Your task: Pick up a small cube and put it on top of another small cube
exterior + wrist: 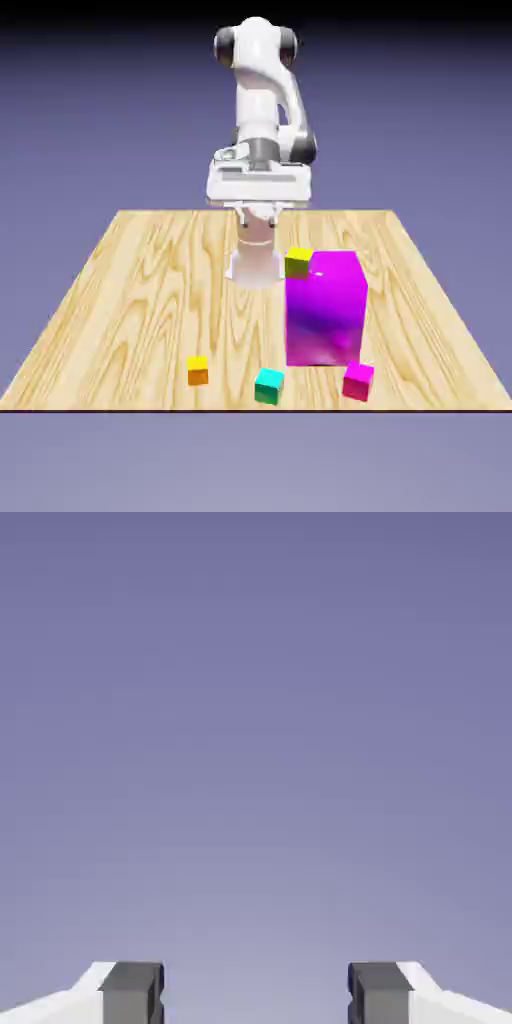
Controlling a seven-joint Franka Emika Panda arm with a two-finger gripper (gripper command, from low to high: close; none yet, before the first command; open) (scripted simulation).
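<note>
The small teal cube (268, 385) rests on the table near its front edge, a little right of the middle. The yellow-green cube (298, 262) sits farther back, on top of the big magenta block (325, 308), at its left edge. My gripper (262, 210) hangs high over the table's far middle, well away from both cubes. In the hand view the gripper (256, 992) is open: its two grey fingertips (132, 992) stand wide apart with only blue-violet backdrop between them. No cube shows in that view.
A yellow-topped cube with orange sides (198, 370) lies left of the teal cube. A small magenta-pink cube (358, 381) lies to its right, in front of the tall magenta block. The wooden table (130, 290) ends just in front of these cubes.
</note>
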